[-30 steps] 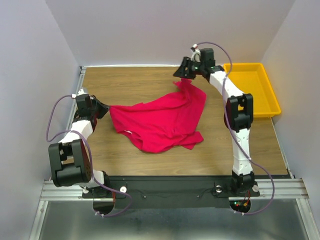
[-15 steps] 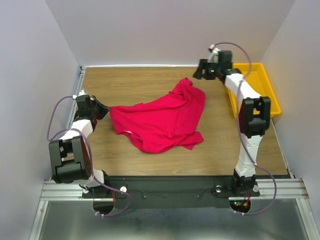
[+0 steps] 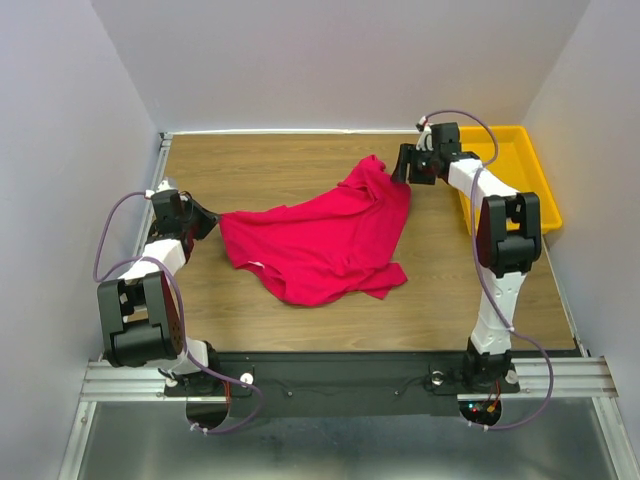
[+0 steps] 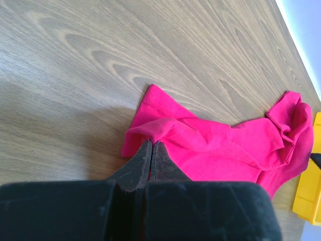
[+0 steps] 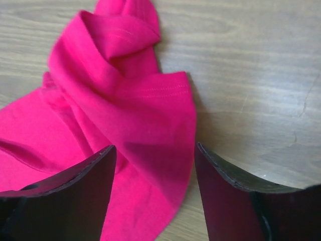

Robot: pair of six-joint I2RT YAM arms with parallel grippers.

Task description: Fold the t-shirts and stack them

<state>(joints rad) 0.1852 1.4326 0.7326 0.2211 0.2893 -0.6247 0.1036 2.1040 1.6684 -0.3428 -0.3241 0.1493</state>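
Observation:
A crimson-pink t-shirt (image 3: 325, 240) lies crumpled in the middle of the wooden table. My left gripper (image 3: 208, 217) is shut on the shirt's left edge; in the left wrist view the shirt (image 4: 220, 150) bunches at the closed left gripper (image 4: 151, 144). My right gripper (image 3: 403, 167) is open and empty, hovering at the shirt's far right corner. In the right wrist view the open right gripper (image 5: 154, 150) straddles a hemmed fold of the shirt (image 5: 125, 115) without touching it.
A yellow plastic tray (image 3: 535, 190) stands at the back right of the table (image 3: 260, 165), just right of my right arm. A corner of the tray shows in the left wrist view (image 4: 308, 201). White walls enclose the table on three sides.
My right gripper let go of the shirt's far corner, swung right toward the tray, then came toward the front and lower to the corner, open. The left arm stayed put.

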